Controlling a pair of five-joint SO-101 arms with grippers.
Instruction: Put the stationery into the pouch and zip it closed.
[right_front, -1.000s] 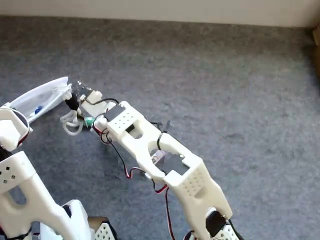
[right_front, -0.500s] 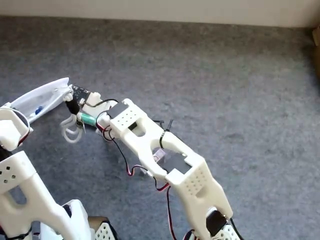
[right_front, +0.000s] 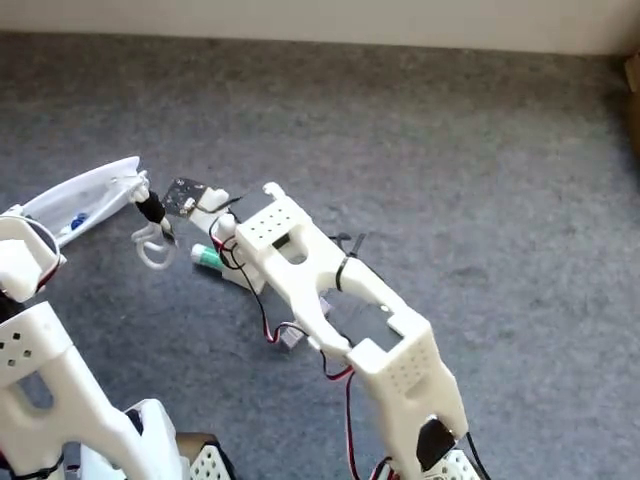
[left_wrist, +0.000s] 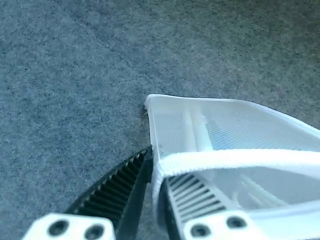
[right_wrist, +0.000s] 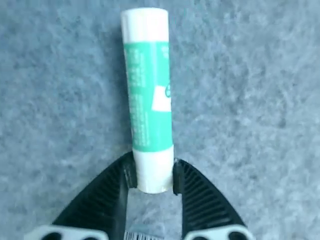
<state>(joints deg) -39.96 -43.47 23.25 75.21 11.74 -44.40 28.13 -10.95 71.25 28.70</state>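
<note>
The right gripper (right_wrist: 152, 172) has drawn back from the pouch (right_front: 85, 195). A second ago it was right up against the pouch's open right-hand end, and now it sits to the right of that opening and nearer the robot. The glue stick (right_wrist: 148, 95) has come away with it. The jaws pinch the stick at its white near end, and the green-banded body points out ahead, low over the grey surface (right_front: 450, 150) (whether it rests on the surface or only hovers close, I cannot tell). A clear gap has opened between the stick and the pouch mouth, where the white loop (right_front: 152, 252) hangs free. On the left the pouch has hardly shifted. The left gripper (left_wrist: 152, 160) is pressed together on the pouch's mesh edge and holds it raised and tilted, with some stationery (left_wrist: 200, 132) already visible through the mesh. For the task this reads as a retreat: the glue stick is outside the pouch, the insertion is not done, and the zip is not closed. The next move probably calls for lining the stick up with the opening again before pushing in, taking care not to snag the loop or knock the mouth shut.
</note>
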